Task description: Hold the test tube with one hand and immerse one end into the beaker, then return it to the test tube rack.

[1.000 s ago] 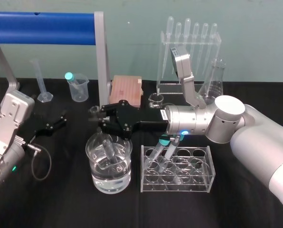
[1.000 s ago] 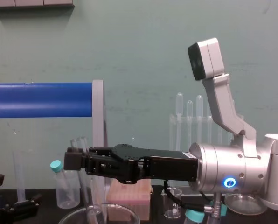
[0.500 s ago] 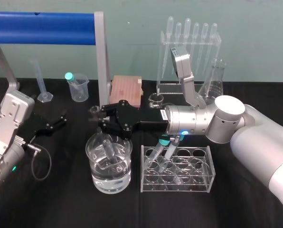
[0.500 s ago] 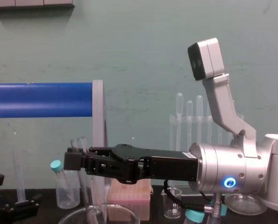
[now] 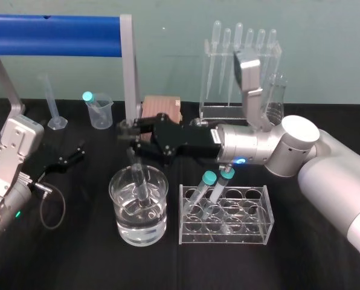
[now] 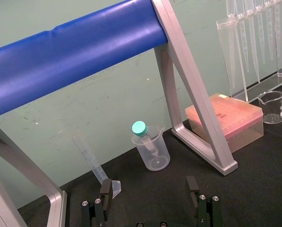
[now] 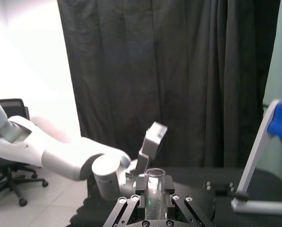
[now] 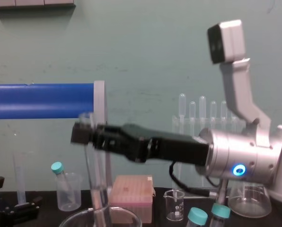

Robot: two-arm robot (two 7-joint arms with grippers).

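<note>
**Over the beaker [image 5: 121,228], a test tube [image 5: 138,176] stood almost upright**

At the middle of the black table, the right gripper [image 5: 130,134] was clamped on the test tube just below its flared, uncapped rim. The clear, colourless glass ran nearly vertical, rim up and leaning slightly. Its lower end reached down inside the wide, water-filled beaker, just left of the rack [image 5: 253,233]. The left gripper [image 5: 71,155] rested at the table's left, fingers apart.
</note>
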